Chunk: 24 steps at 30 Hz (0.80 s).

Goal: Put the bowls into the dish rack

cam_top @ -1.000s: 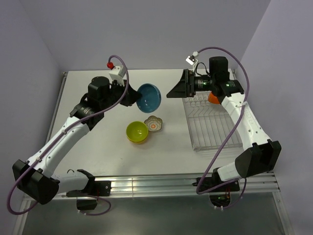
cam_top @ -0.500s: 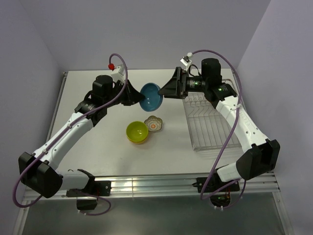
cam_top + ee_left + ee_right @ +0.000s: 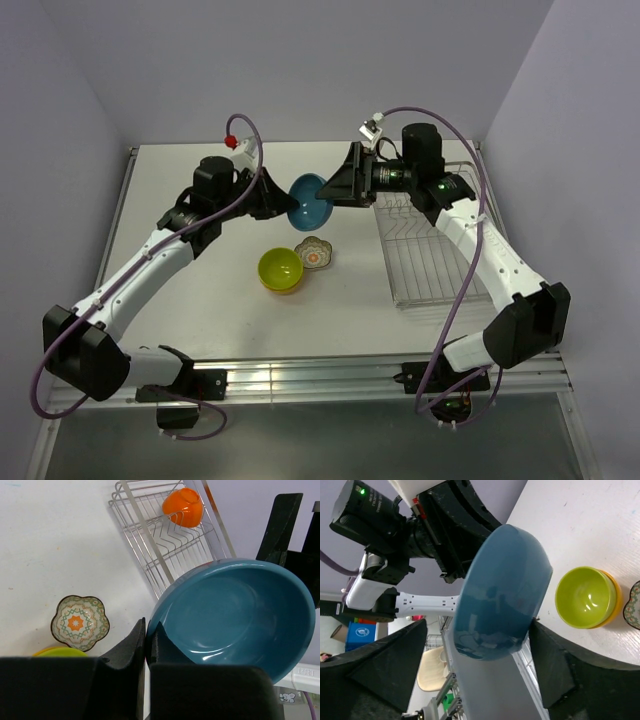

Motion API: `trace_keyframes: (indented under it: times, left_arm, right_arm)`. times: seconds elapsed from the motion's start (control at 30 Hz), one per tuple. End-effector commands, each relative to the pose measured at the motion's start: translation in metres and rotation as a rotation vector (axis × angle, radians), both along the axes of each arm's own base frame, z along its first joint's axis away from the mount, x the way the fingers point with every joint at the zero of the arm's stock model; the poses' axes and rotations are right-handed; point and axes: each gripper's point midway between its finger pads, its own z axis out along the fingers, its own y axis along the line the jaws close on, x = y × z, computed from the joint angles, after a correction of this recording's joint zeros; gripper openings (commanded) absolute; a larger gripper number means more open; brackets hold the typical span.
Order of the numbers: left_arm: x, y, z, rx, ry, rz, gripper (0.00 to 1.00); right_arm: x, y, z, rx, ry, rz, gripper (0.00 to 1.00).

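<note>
Both arms have drawn closer together over the far middle of the table (image 3: 330,320) since a second ago. At left, the left gripper (image 3: 278,196) pinches the rim of the blue bowl (image 3: 310,200), holding it tilted on edge in the air. Below it, the lime-green bowl (image 3: 280,268) sits nested in a yellow-orange bowl (image 3: 615,597), with the floral dish (image 3: 314,253) just to their right. The right gripper (image 3: 335,178), spread wide, flanks the blue bowl; whether it touches is unclear. Farther right, the dish rack (image 3: 430,250) holds an orange bowl (image 3: 183,506) at its far end.
</note>
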Motion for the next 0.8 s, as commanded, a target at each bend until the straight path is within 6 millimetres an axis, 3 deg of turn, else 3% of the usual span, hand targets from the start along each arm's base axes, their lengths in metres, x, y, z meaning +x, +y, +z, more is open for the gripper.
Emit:
trace_keyframes:
  times: [0.0,0.1,0.5,0.6,0.77]
  left_arm:
    - [0.004,-0.002,0.014,-0.034,-0.046,-0.006,0.00]
    - [0.006,-0.002,0.009,-0.026,-0.034,-0.005,0.00]
    - [0.008,-0.004,0.008,-0.029,-0.027,-0.013,0.00]
    - [0.008,-0.005,0.010,-0.026,-0.035,-0.018,0.00]
    - [0.007,-0.005,0.010,-0.025,-0.032,-0.028,0.00]
  right_arm:
    - [-0.003,0.005,0.002,0.020,-0.008,0.015,0.85]
    - [-0.007,0.007,-0.001,0.019,0.011,0.017,0.74]
    - [-0.004,0.006,-0.022,-0.038,0.046,0.002,0.65]
    - [-0.004,0.007,-0.026,-0.043,0.055,0.003,0.56]
    - [-0.002,0.007,-0.026,-0.042,0.034,0.007,0.23]
